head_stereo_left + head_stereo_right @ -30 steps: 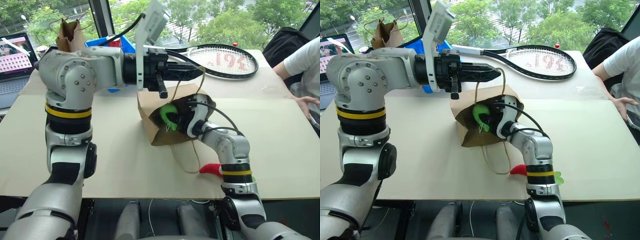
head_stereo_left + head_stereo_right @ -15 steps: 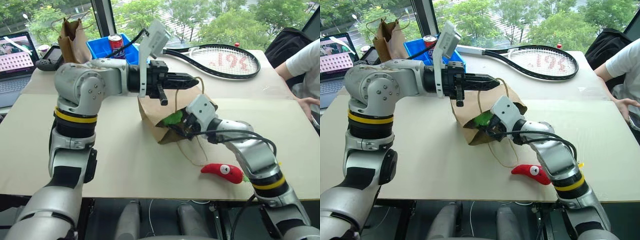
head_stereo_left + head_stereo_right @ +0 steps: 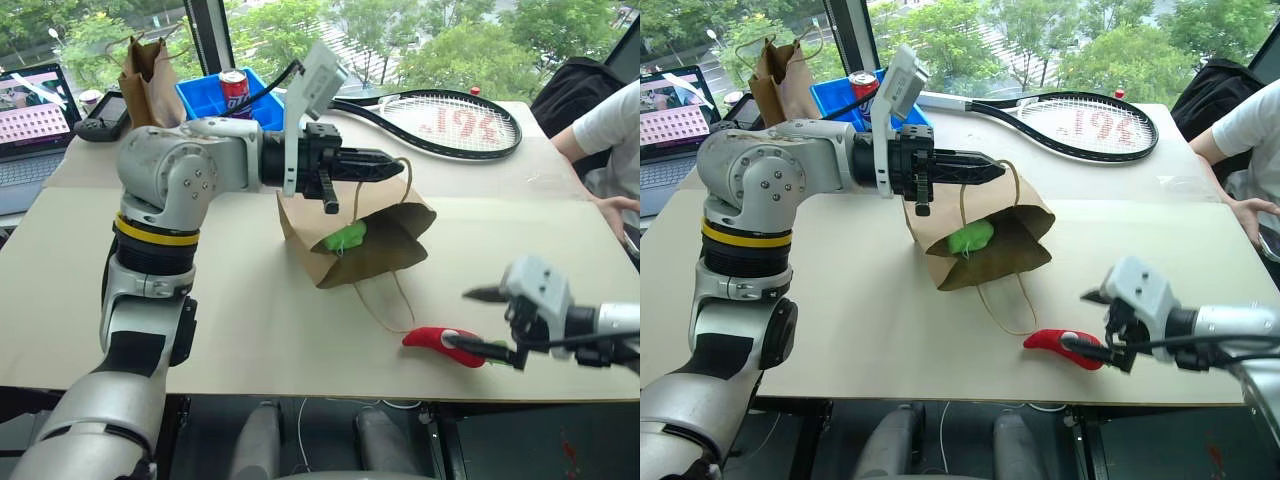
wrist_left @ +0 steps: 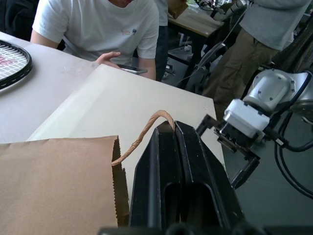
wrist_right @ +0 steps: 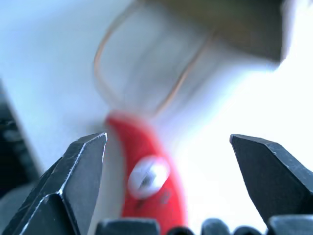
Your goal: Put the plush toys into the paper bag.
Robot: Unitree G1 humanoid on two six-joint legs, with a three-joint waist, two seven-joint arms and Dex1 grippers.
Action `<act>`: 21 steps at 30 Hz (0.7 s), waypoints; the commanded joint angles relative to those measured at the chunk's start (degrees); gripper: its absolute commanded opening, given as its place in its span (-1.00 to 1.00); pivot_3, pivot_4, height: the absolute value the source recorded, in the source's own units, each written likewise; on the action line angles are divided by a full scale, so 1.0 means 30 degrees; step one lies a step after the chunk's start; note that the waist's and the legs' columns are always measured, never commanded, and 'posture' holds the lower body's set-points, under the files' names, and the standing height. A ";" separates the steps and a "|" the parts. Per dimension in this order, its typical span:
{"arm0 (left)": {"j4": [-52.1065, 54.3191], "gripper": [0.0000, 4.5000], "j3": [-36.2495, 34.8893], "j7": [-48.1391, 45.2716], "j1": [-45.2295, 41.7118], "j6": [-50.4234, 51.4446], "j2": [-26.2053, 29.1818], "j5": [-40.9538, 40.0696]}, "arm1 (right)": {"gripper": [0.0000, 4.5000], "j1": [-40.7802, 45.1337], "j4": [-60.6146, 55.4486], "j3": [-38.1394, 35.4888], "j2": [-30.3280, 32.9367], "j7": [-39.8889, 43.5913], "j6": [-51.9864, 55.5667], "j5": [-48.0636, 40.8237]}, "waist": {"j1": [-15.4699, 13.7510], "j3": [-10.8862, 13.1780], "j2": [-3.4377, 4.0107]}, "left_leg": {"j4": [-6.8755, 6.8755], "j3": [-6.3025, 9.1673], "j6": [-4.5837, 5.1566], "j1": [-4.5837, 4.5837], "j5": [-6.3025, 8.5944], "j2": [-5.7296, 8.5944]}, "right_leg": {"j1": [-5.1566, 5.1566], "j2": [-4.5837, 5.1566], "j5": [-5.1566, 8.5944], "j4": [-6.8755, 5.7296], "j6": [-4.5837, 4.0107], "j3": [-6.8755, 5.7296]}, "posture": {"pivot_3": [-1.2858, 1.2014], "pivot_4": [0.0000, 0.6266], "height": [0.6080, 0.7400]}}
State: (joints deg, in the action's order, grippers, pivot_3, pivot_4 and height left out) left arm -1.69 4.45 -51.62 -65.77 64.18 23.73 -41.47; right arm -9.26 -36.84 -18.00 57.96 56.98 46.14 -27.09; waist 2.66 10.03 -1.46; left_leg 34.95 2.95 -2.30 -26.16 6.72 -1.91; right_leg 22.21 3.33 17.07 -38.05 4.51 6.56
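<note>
The paper bag (image 3: 375, 245) lies on its side on the table with its mouth toward me. A green plush toy (image 3: 343, 238) rests just inside the mouth. My left gripper (image 3: 395, 165) is shut on the upper twine handle (image 4: 144, 134) and holds the bag's top edge up. The red chili plush toy (image 3: 432, 339) lies near the table's front edge, by the lower handle loop (image 3: 385, 305). My right gripper (image 3: 458, 317) is open at the chili's right end, one finger above it and one beside it, with that end between them. The chili (image 5: 146, 178) also sits between its open fingers in the right wrist view.
A tennis racket (image 3: 440, 115) lies at the back of the table. A blue bin (image 3: 205, 95) with a can, a darker brown bag (image 3: 145, 65) and a laptop (image 3: 30, 105) stand at the back left. A person (image 3: 610, 130) sits at the right edge.
My right gripper has come out of the bag's mouth and pulled back to the right toward the front edge, leaving the green toy inside. The left gripper keeps hold of the handle.
</note>
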 commanded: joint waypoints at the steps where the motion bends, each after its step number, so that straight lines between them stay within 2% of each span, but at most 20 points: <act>1: 0.0326 -1.00 -0.0044 -0.0239 -0.0643 -0.0359 0.0108 0.0070 | 0.89 -0.0647 0.0686 0.1066 0.0056 -0.0728 -0.2023 0.1836 | 0.0041 0.0000 0.0000 | 0.0011 -0.0002 0.0000 0.0007 0.0000 0.0000 | -0.0004 -0.0002 0.0003 -0.0001 0.0008 0.0006 | 0.03 -0.52 1.00; 3: 0.0318 -1.00 -0.0028 -0.0264 -0.0684 -0.0355 0.0120 0.0077 | 0.67 -0.0959 0.1499 0.1656 0.0122 -0.1068 -0.2595 0.2724 | -0.0025 0.0001 0.0000 | 0.0023 -0.0002 0.0003 0.0008 -0.0003 0.0001 | -0.0006 -0.0002 0.0013 0.0000 0.0030 0.0004 | 0.03 -0.52 1.00; 7: 0.0289 -1.00 -0.0004 -0.0375 -0.0725 -0.0357 0.0192 0.0207 | 0.07 -0.0989 0.2369 0.1375 0.0602 -0.0814 -0.3646 0.3407 | -0.0077 0.0001 -0.0001 | 0.0034 -0.0007 0.0005 0.0000 -0.0005 0.0012 | -0.0008 0.0007 0.0011 0.0005 0.0032 0.0009 | 0.03 -0.52 1.00; 13: 0.0226 -1.00 -0.0011 -0.0364 -0.0757 -0.0434 0.0157 0.0342 | -0.85 -0.0472 0.2544 -0.1130 0.2489 0.1299 -0.3836 0.2657 | -0.0075 0.0001 -0.0001 | 0.0030 -0.0006 0.0005 0.0000 -0.0005 0.0010 | -0.0010 0.0005 0.0006 0.0004 0.0025 0.0009 | 0.03 -0.52 1.00; 15: 0.0217 -1.00 -0.0027 -0.0362 -0.0760 -0.0462 0.0162 0.0370 | -1.00 0.0600 0.2232 -0.2219 0.3145 0.1968 -0.3272 0.1711 | -0.0050 0.0004 0.0004 | 0.0036 -0.0005 0.0005 0.0000 -0.0005 0.0010 | -0.0012 0.0005 0.0006 0.0003 0.0026 0.0009 | 0.03 -0.52 1.00; 17: 0.0186 -1.00 -0.0043 -0.0362 -0.0765 -0.0490 0.0153 0.0381 | -1.00 0.1826 0.1934 -0.2481 0.3646 0.2218 -0.2917 0.0960 | -0.0005 0.0004 0.0004 | 0.0034 -0.0014 0.0006 0.0005 -0.0005 0.0002 | -0.0012 0.0000 0.0005 0.0001 0.0028 0.0017 | 0.03 -0.52 1.00; 20: 0.0122 -1.00 -0.0060 -0.0332 -0.0756 -0.0579 0.0104 0.0421 | -1.00 0.4352 0.1506 -0.0744 0.4102 0.1587 -0.2550 0.0621 | -0.0021 0.0004 0.0003 | 0.0022 -0.0004 0.0006 0.0012 -0.0005 -0.0006 | -0.0018 -0.0007 0.0003 0.0005 0.0025 0.0005 | 0.03 -0.52 1.00; 21: 0.0119 -1.00 -0.0087 -0.0286 -0.0769 -0.0584 0.0049 0.0409 | -1.00 0.5457 0.1424 0.0660 0.4107 0.1095 -0.2318 0.1075 | -0.0036 0.0003 0.0001 | 0.0019 -0.0005 0.0006 0.0012 -0.0005 -0.0001 | -0.0017 -0.0003 0.0002 0.0004 0.0023 0.0006 | 0.03 -0.52 1.00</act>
State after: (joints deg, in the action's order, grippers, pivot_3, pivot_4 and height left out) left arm -2.09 5.13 -52.40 -65.94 63.89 23.95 -40.33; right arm 3.65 -31.04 -20.99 69.70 62.25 37.76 -24.23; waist 2.55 10.04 -1.45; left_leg 35.02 2.95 -2.28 -26.12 6.71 -1.92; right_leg 22.15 3.31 17.07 -38.03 4.58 6.56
